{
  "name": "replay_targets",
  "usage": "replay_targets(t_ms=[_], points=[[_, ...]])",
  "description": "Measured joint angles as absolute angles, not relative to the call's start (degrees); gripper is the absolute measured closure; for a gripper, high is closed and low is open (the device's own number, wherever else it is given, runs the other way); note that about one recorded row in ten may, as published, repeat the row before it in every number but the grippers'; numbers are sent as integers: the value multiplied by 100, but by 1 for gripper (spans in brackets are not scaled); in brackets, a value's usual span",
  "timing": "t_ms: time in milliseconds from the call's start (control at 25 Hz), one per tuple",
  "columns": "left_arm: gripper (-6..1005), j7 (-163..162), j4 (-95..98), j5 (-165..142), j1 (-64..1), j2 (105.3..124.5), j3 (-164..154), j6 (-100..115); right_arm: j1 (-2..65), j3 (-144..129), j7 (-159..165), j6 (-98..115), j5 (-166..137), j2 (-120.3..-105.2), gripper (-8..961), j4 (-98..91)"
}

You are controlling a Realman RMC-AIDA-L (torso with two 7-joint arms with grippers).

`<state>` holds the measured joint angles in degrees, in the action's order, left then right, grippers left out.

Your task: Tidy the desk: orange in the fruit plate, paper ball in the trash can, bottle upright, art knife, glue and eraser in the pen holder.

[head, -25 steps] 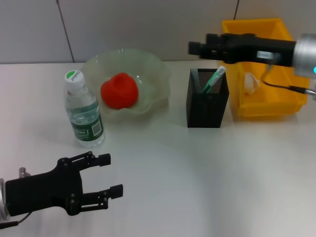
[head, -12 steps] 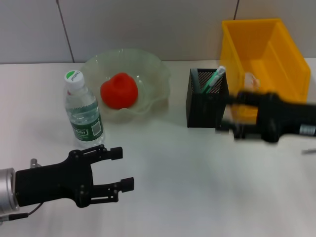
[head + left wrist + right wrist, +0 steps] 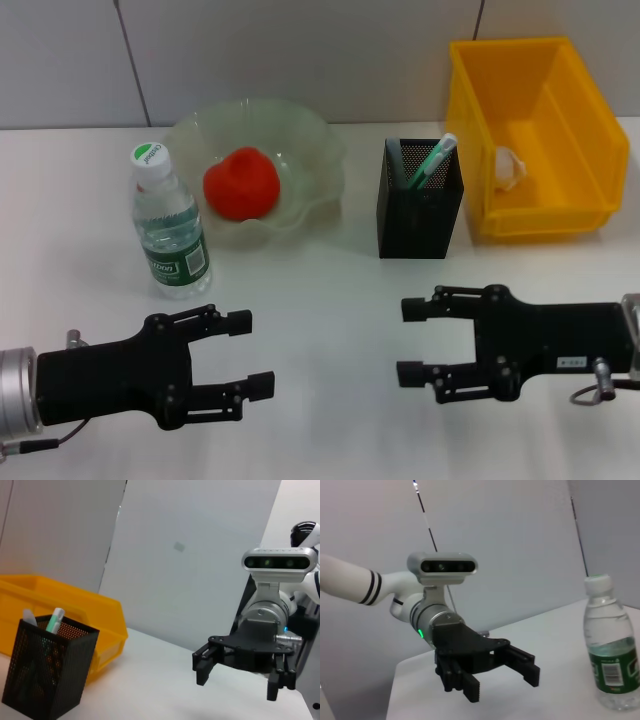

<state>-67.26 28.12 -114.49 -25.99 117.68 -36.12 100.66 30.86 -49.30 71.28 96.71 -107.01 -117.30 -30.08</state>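
The orange (image 3: 241,183) lies in the fruit plate (image 3: 305,130) at the back left. Beside it the bottle (image 3: 170,228) stands upright on the desk (image 3: 330,300); the right wrist view shows the bottle (image 3: 611,655) too. A white paper ball (image 3: 508,168) rests inside the trash can (image 3: 560,215). Two stick-like items, one green and white (image 3: 433,160), poke out of the pen holder (image 3: 420,210); the eraser is hidden. My left gripper (image 3: 250,352) hovers open and empty near the front left. Opposite it, my right gripper (image 3: 408,342) is open and empty at the front right.
The wrist views show each arm's opposite gripper: the right gripper (image 3: 236,681) past the pen holder (image 3: 45,672) and trash can (image 3: 85,617), and the left gripper (image 3: 502,677) near the bottle. A grey panelled wall stands behind the desk.
My right arm swung from above the pen holder and trash can down to the desk's front right. My left gripper moved slightly right.
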Motion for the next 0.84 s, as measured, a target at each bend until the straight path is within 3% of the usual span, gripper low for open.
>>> replay_targets(t_ms=[320, 840], points=[[153, -6739, 2812, -11479, -2578, 11752, -3617, 10102, 3172, -4989, 7003, 9530, -10754, -11816, 164, -2804], [153, -6740, 2812, -11487, -2576, 11686, -3814, 10125, 3192, -4992, 7026, 9448, -10764, -11824, 164, -2725]])
